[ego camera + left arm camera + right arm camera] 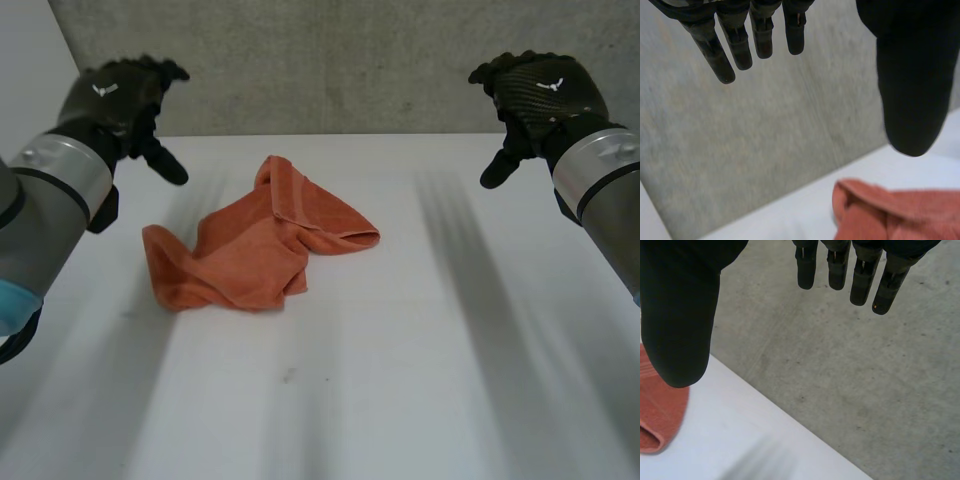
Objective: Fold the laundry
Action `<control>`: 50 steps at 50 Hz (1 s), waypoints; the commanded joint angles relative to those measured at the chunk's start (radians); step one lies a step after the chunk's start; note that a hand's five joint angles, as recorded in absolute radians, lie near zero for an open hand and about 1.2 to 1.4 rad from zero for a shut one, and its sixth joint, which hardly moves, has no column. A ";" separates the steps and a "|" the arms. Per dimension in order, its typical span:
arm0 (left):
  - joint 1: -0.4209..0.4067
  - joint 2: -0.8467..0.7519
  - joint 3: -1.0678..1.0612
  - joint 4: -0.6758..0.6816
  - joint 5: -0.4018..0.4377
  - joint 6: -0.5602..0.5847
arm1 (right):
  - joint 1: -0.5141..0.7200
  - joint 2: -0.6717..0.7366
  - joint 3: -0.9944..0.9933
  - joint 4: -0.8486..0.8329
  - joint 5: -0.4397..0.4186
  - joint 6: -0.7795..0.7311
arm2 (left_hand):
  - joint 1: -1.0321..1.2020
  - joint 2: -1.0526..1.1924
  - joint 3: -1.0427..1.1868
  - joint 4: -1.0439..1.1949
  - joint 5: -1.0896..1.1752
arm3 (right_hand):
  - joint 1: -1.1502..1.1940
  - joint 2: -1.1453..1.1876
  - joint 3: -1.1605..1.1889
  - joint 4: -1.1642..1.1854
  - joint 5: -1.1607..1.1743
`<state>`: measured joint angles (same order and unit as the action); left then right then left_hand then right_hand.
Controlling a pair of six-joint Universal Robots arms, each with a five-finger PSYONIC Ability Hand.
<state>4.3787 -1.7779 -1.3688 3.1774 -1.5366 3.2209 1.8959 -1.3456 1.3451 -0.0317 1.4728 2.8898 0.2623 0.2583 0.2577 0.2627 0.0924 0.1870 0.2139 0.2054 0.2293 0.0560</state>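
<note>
While hovering above table (450, 380) at far left: left hand (118, 100) relaxed, fingers straight, empty. Left of centre: one orange cloth (255, 245), crumpled, inner folds hidden. Far right: right hand (540, 95) relaxed, empty, clear of cloth.

SURROUNDINGS: NON-TASK ITEMS

1. table (470, 400): white, flat, matte top. Spans the head view front to back; far edge meets item 3, no gap visible.
2. dark mark (288, 376): small smudge on the tabletop, approx. front-centre. Type can't be determined.
3. wall (330, 70): grey concrete, mottled, w/ faint specks & streaks. Stands upright directly behind the table.
4. side panel (30, 60): pale, plain; adjoins the wall at the far-left corner.
</note>
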 commanded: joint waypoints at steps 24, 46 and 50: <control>0.104 -0.473 0.096 0.016 -0.014 0.312 | 0.005 0.201 -0.037 0.015 -0.014 0.008 | 1.134 1.138 1.139 1.134 1.129 | -0.013 -0.039 -0.031 -0.055 -0.056; -0.047 0.179 -0.228 0.022 0.001 0.309 | 0.189 0.451 -0.349 0.099 -0.376 -0.101 | 1.134 1.138 1.139 1.134 1.129 | 0.012 -0.014 -0.006 -0.030 -0.031; -0.048 0.264 -0.304 0.022 0.001 0.309 | 0.213 0.490 -0.389 0.102 -0.376 -0.207 | 1.134 1.138 1.139 1.134 1.129 | 0.036 0.009 0.018 -0.006 -0.008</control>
<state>4.3393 -1.6384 -1.5606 3.1996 -1.5361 3.5280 2.0690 -0.9199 1.0296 0.0673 1.1214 2.8320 1.1317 1.1952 1.1899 1.1916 0.9495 0.1870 0.2139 0.2053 0.2293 0.0561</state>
